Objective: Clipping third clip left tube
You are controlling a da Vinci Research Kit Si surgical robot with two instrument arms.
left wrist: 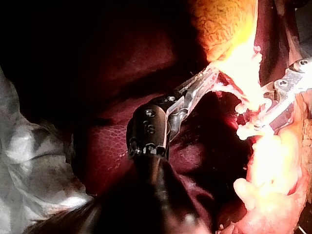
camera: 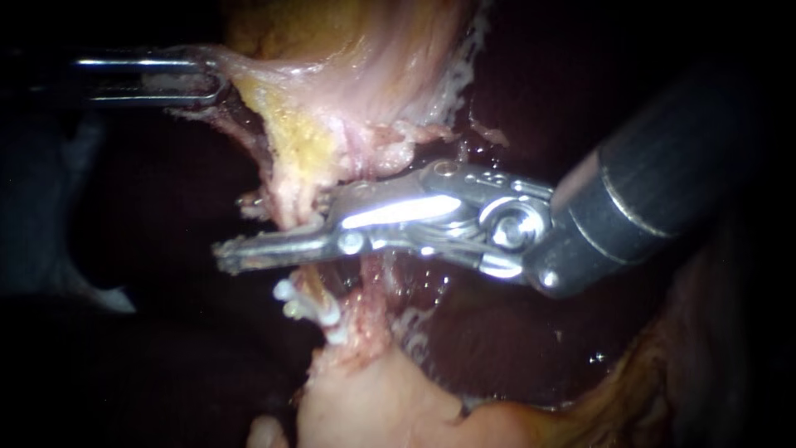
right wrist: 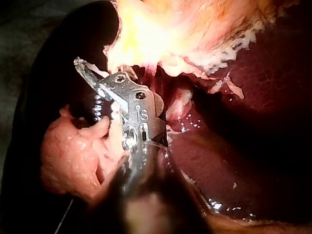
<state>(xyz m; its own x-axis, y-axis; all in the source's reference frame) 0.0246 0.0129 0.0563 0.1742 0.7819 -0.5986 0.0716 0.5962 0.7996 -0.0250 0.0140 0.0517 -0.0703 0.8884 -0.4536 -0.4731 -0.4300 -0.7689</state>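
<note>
A pale left tube (camera: 290, 195) runs down from the gallbladder (camera: 373, 66) to a lump of pale tissue (camera: 373, 406). My right instrument (camera: 236, 228) reaches in from the right. Its jaws are open and straddle the tube, one on each side. The upper jaw is partly hidden by the tissue. Two white clips (camera: 286, 290) (camera: 332, 319) sit on the tube just below the jaws. In the right wrist view the jaws (right wrist: 87, 90) show a clear gap. My left instrument (camera: 207, 79) is shut on gallbladder tissue and holds it stretched toward the upper left.
Dark red liver (camera: 497, 348) lies wet behind and below the right instrument's shaft. Yellow fatty tissue (camera: 290, 124) hangs along the gallbladder edge. White gauze (left wrist: 34, 156) lies beside the left instrument's shaft.
</note>
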